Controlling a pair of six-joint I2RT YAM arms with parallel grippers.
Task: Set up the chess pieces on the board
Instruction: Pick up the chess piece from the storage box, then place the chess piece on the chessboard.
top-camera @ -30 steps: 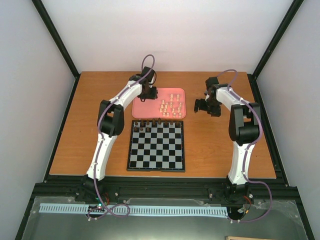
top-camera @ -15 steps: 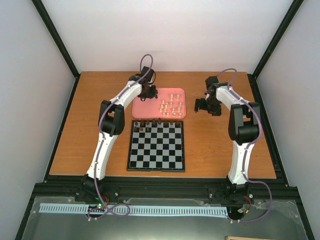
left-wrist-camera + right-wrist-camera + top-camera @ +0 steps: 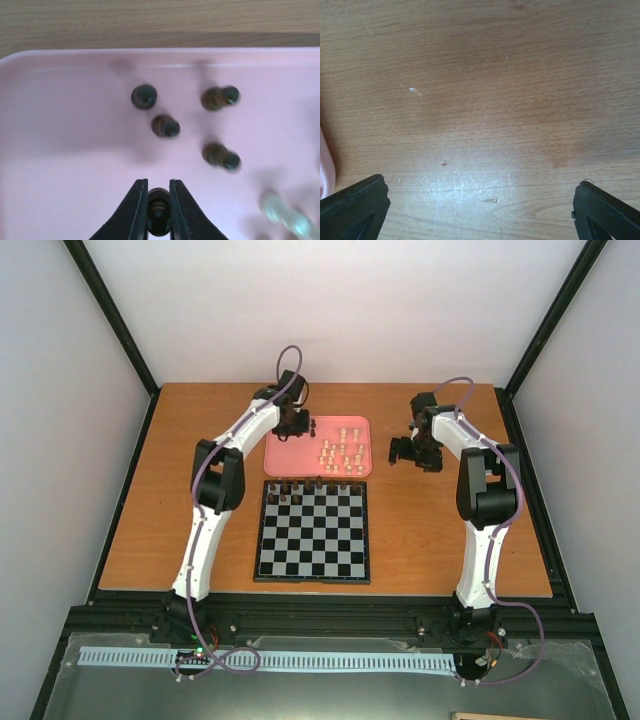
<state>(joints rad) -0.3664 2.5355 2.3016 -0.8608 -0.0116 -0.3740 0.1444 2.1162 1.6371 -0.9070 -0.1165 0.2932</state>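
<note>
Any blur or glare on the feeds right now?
Left wrist view: the dark piece in the left gripper is fairly sharp, the loose dark pieces on the pink tray smear, the pale pieces are defocused. Right wrist view: table grain crisp, small shiny scuffs. Top view: evenly lit, sharp.

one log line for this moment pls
left fingers: shut on dark piece in pink tray | right fingers: open above table | board: dark pieces along far edge | pale pieces: in tray
</note>
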